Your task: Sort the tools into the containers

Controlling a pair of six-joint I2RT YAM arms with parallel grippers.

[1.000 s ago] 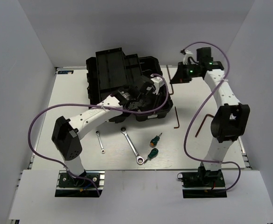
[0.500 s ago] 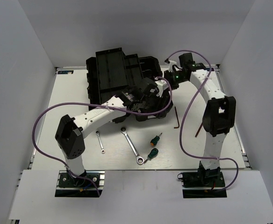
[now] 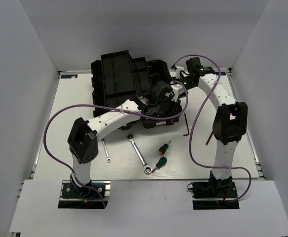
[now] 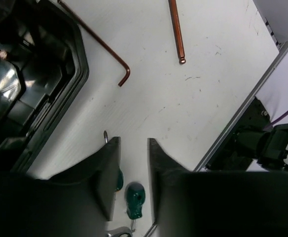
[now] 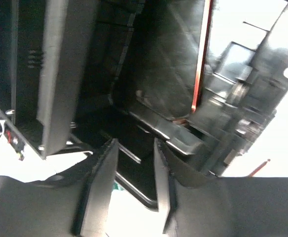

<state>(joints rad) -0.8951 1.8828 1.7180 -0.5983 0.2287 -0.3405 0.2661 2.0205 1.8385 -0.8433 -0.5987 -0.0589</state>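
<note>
Item 1, left gripper (image 4: 133,145): I see its jaws spread with nothing between them, hanging above the white table (image 4: 203,98) just beside the rim of the black toolbox (image 3: 115,74)

Item 2, right gripper (image 5: 134,148): jaws parted and empty, poised over the open toolbox interior

Item 3, hex keys (image 4: 98,43): two lie on the table by the box's side

Item 4, green-handled screwdrivers (image 3: 161,162), long wrench (image 3: 139,154), short wrench (image 3: 105,149): all lie loose on the table in front of the box, well apart from both grippers
</note>
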